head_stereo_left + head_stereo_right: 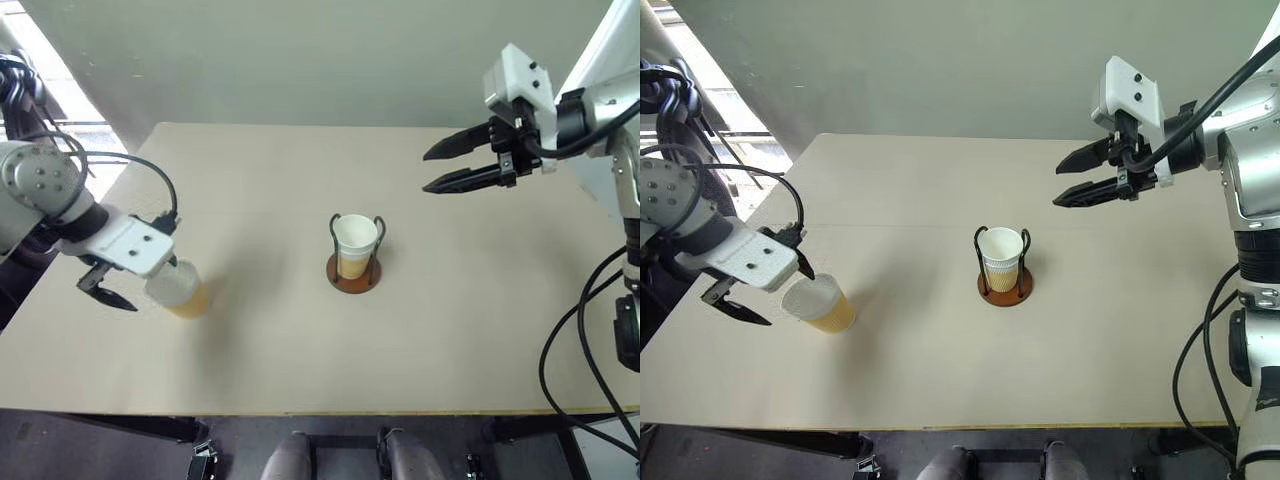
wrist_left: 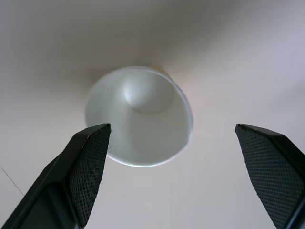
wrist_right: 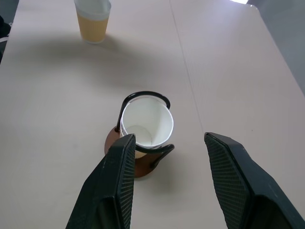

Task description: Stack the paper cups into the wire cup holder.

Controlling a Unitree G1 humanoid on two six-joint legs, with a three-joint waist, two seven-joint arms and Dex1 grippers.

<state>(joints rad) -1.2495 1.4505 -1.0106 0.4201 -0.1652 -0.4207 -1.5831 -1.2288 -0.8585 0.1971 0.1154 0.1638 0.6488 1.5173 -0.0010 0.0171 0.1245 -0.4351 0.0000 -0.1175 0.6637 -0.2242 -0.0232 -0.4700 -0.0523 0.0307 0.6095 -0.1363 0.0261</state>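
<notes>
On the tabletop (image 1: pixel 300 350), the wire cup holder (image 1: pixel 354 272) stands near the middle with a paper cup (image 1: pixel 354 240) seated upright between its loops. A second cup (image 1: pixel 180 290) stands upright well to the left. The left gripper (image 2: pixel 183 176) hangs just above it, jaws spread wide and holding nothing. The right gripper (image 1: pixel 432 168) is raised at the far right, its jaws partly apart and empty.
</notes>
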